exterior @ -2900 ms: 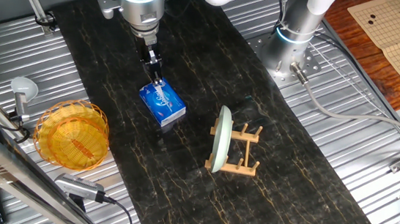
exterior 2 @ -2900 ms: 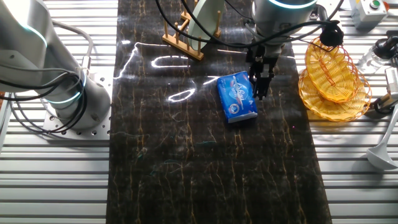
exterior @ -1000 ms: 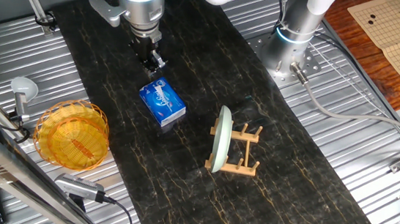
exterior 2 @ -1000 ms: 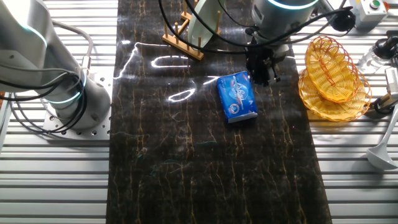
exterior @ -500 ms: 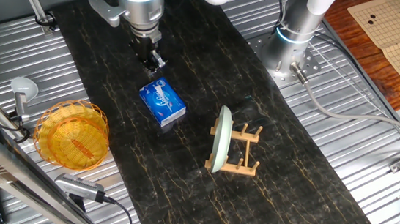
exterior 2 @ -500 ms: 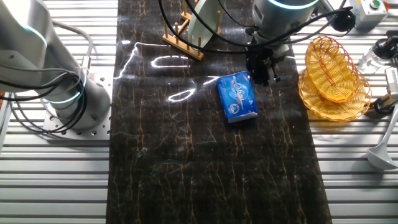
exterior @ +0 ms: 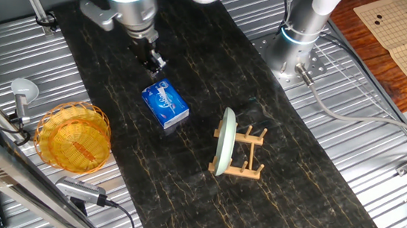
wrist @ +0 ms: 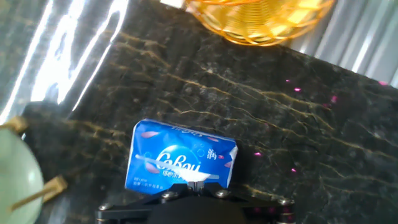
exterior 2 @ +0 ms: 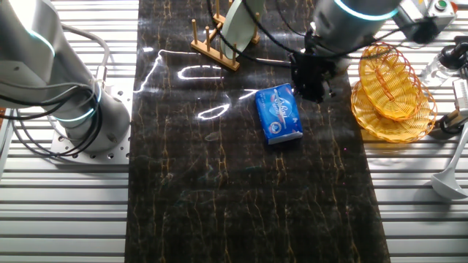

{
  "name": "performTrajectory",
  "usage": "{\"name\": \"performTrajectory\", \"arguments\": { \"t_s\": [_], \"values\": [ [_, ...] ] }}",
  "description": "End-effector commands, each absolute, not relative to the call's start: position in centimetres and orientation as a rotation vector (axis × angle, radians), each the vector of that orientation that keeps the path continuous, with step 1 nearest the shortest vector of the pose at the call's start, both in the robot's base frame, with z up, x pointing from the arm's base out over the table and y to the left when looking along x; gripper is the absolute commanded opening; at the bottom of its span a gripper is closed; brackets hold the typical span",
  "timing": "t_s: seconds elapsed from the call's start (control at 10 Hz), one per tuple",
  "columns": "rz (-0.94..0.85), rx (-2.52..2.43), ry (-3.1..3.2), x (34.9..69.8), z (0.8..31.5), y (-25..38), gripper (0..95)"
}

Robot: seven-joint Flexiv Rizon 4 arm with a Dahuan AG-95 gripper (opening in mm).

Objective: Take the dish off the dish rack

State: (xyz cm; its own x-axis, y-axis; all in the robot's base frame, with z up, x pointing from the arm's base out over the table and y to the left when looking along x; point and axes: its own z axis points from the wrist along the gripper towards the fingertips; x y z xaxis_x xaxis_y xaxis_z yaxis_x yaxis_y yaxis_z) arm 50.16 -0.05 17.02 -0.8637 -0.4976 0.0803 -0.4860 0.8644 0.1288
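Dish: the pale mint-green dish (exterior: 225, 141) stands on edge in the dish rack (exterior: 246, 157), right of centre on the dark mat in one fixed view; in the other fixed view the same dish (exterior 2: 239, 22) leans in the rack (exterior 2: 213, 45) at the far edge of the mat.
Hand view: only a slice of the dish (wrist: 17, 167) shows at the lower left, with a rack peg (wrist: 38, 191) beside it.
Gripper: the gripper (exterior: 154, 62) hangs above the mat, just beyond the far end of a blue tissue pack (exterior: 165, 104) and well apart from the rack; it holds nothing.
Jaw state: the fingers (exterior 2: 310, 82) read as close together in the fixed views, but whether they are fully closed cannot be told; the hand view shows only the black gripper body.
Other things: a yellow woven basket (exterior: 75, 137) sits at the left edge of the mat, away from the rack.
Step in hand: likely the approach, with the gripper still near the tissue pack and not yet travelling towards the rack.
Doing it well: pass over or around the pack without nudging it; open the jaws before arriving; line the fingers across the dish's thin upper rim, one on each face.
Caution: the rack looks light, so a sideways pull could drag or tip it; lifting straight up between the pegs seems the safer line.
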Motion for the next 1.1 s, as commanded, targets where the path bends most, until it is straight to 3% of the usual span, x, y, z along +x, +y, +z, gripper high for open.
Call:
{"name": "performTrajectory", "arguments": {
  "t_s": [0.1, 0.8, 1.0, 1.1],
  "values": [
    [-0.354, 0.876, -2.859, 50.0, 17.1, 0.0, 0.0],
    [-0.39, 0.987, -2.82, 50.0, 17.1, 0.0, 0.0],
    [-0.396, 1.047, -2.758, 50.0, 19.1, 1.3, 0.0],
    [-0.402, 1.05, -2.749, 49.5, 19.7, 2.7, 19.0]
  ]
}}
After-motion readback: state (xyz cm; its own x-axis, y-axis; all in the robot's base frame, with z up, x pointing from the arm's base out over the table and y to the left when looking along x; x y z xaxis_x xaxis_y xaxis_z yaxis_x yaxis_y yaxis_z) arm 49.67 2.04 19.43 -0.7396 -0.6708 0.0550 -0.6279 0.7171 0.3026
